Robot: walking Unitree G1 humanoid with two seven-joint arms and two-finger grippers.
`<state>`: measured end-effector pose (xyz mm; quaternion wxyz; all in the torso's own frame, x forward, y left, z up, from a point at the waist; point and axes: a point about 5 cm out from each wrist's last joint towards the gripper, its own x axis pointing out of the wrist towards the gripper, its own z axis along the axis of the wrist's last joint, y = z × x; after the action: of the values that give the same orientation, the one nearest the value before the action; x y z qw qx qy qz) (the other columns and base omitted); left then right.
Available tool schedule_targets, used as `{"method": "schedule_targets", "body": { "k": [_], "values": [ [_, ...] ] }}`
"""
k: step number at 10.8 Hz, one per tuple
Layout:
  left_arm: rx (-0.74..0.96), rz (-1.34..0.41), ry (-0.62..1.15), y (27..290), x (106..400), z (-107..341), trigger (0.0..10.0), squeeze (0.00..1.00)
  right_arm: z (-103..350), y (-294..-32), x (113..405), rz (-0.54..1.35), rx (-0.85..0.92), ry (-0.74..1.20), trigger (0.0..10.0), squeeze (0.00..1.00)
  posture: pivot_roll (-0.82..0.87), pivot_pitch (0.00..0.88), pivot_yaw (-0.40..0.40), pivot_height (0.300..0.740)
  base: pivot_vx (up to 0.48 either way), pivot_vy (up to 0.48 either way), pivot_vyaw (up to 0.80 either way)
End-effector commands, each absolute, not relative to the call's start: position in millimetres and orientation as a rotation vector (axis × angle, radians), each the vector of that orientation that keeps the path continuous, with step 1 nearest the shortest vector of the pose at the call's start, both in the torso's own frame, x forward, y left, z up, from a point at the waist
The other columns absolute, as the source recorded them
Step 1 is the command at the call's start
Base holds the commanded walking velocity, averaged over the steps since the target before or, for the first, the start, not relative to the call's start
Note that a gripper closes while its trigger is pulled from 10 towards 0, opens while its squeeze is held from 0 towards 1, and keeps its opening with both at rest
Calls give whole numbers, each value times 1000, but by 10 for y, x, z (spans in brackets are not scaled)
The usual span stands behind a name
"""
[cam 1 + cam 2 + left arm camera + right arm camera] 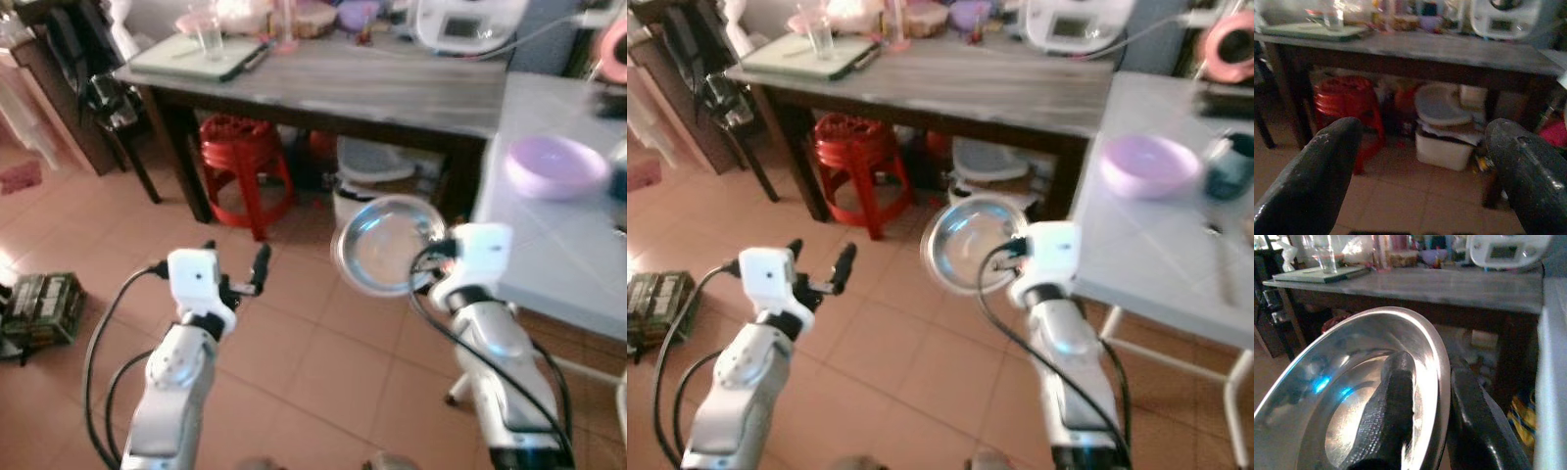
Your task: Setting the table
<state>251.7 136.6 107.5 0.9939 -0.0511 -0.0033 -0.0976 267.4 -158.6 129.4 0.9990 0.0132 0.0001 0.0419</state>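
My right gripper [438, 253] is shut on the rim of a shiny steel plate [385, 244], held tilted in the air over the tiled floor, just left of the white table [549, 264]. In the right wrist view one black finger [1386, 416] lies inside the steel plate [1332, 396] and the other presses outside its rim. My left gripper [238, 272] is open and holds nothing, raised above the floor; its two fingers [1312, 176] stand wide apart in the left wrist view. A lilac bowl [554, 166] sits on the white table.
A long dark-legged wooden table [372, 93] stands ahead, with a glass [209, 37] on a tray, jars and a white appliance [460, 24]. Under it are a red stool [240, 157] and a lidded white tub [377, 176]. A green crate [44, 305] lies at left.
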Motion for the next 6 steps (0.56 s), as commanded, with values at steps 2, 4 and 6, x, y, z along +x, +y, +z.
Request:
{"method": "schedule_targets", "body": {
  "k": [2, 4, 6],
  "values": [
    [-61, -175, -1, 1452, 2503, 1054, 10000, 0, 1404, -1512, 2675, 94, 56, -56, 10000, 0, -29, 0, 67, 740, 366, 311, 0],
    [-61, -193, 42, 1403, 2436, 948, 10000, 0, 1370, -1501, 2649, 87, 59, -44, 10000, 0, -35, 0, 77, 740, 407, 157, 0],
    [-57, -213, 9, 1350, 2487, 1014, 10000, 0, 1379, -1480, 2676, 85, 65, -44, 10000, 0, -29, 3, 65, 740, 480, 0, -800]
  ]
}}
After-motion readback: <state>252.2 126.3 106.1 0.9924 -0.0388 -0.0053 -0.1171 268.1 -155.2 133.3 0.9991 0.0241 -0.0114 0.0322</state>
